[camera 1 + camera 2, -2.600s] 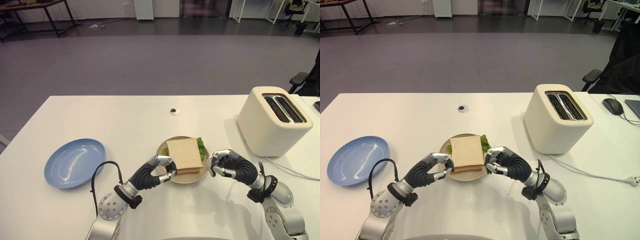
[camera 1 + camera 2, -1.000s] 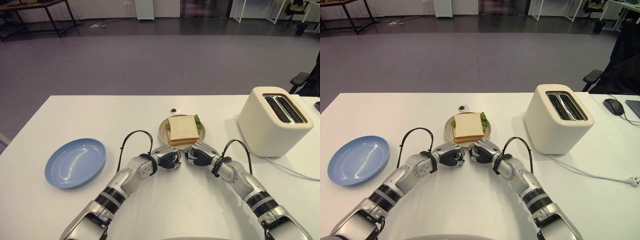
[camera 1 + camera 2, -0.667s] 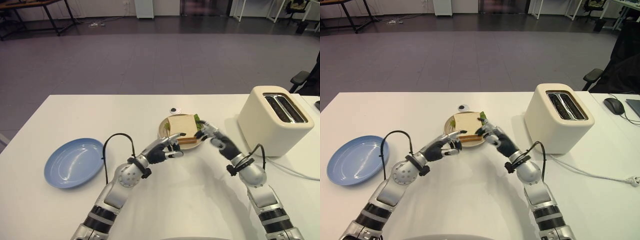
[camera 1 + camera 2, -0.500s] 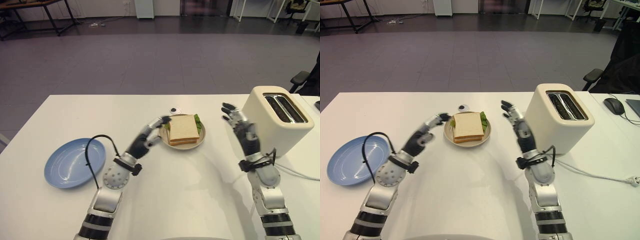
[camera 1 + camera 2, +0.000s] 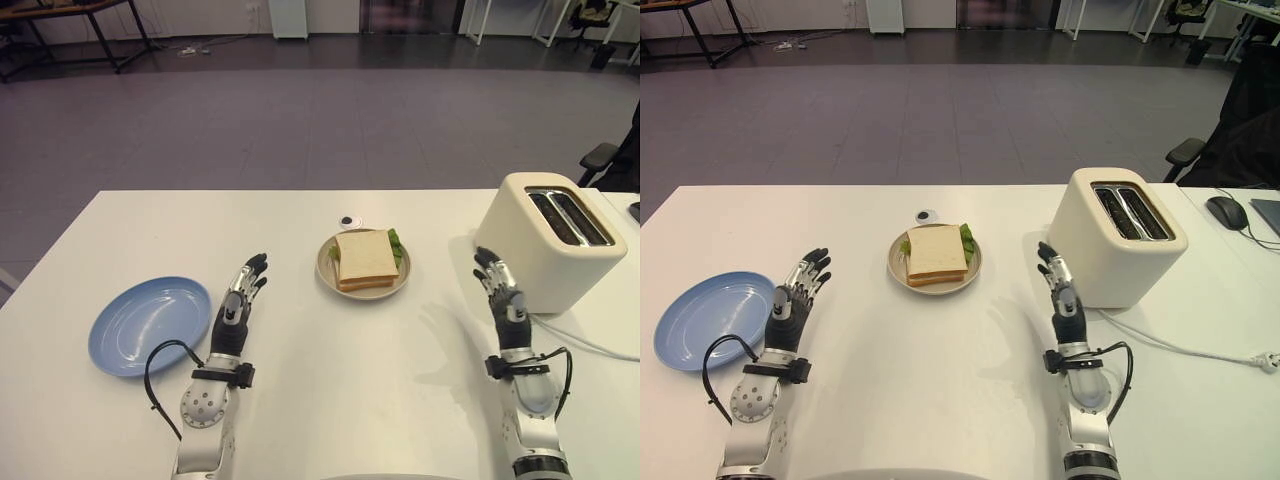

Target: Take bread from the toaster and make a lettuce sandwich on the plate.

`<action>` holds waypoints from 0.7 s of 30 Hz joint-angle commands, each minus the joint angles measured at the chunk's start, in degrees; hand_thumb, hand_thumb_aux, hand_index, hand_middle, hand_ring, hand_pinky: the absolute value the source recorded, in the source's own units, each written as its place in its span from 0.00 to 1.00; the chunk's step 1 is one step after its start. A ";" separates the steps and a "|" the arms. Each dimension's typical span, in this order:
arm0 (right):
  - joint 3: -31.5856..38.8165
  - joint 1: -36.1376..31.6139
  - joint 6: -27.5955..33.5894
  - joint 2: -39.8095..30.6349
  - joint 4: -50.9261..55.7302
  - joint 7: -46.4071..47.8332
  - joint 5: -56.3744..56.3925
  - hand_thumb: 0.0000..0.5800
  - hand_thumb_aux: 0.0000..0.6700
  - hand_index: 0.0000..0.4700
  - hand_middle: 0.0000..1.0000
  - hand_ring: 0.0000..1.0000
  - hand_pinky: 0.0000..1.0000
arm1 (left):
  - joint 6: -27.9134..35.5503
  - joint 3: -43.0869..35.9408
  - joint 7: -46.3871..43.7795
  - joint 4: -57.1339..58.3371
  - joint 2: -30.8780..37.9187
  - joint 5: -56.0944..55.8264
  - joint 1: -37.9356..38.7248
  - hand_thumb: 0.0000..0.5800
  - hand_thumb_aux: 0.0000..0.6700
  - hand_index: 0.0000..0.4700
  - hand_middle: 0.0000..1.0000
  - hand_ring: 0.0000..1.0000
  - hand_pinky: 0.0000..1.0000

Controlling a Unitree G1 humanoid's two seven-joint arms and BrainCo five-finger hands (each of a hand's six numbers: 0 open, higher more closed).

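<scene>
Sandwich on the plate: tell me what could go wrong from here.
The lettuce pokes out on the right of the sandwich, so a nudge to the plate might shift the top slice. The open right hand stands close to the toaster and its cord; a swing could snag it.

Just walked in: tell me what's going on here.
Nothing is being handled. A lettuce sandwich sits finished on the small plate mid-table. The robot's left hand and right hand are open and empty, raised either side of the plate, clear of it. The toaster stands at the right, no bread showing in its slots; a blue plate lies at the left.
</scene>
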 commanded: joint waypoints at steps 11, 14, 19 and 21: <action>0.26 -1.00 -3.67 -0.50 5.33 -1.87 -2.84 0.00 0.00 0.00 0.00 0.00 0.00 | -1.85 -0.59 -2.74 6.19 -0.93 0.29 -2.55 0.00 0.00 0.00 0.00 0.00 0.00; 0.07 -2.17 -4.14 -0.61 7.04 -2.70 -3.21 0.00 0.00 0.00 0.00 0.00 0.00 | -3.17 -0.58 -3.31 7.83 -0.84 0.50 -3.75 0.00 0.00 0.00 0.00 0.00 0.00; -0.12 -3.82 -4.41 -0.36 9.03 -4.25 -3.44 0.00 0.00 0.00 0.00 0.00 0.00 | -6.05 -0.37 -4.60 10.64 -0.23 0.70 -5.09 0.00 0.00 0.00 0.00 0.00 0.00; 0.14 -4.88 -4.13 -0.09 9.66 -4.51 -3.17 0.00 0.00 0.00 0.00 0.00 0.00 | -7.17 0.46 -4.75 11.04 0.07 0.42 -4.58 0.00 0.00 0.00 0.00 0.00 0.00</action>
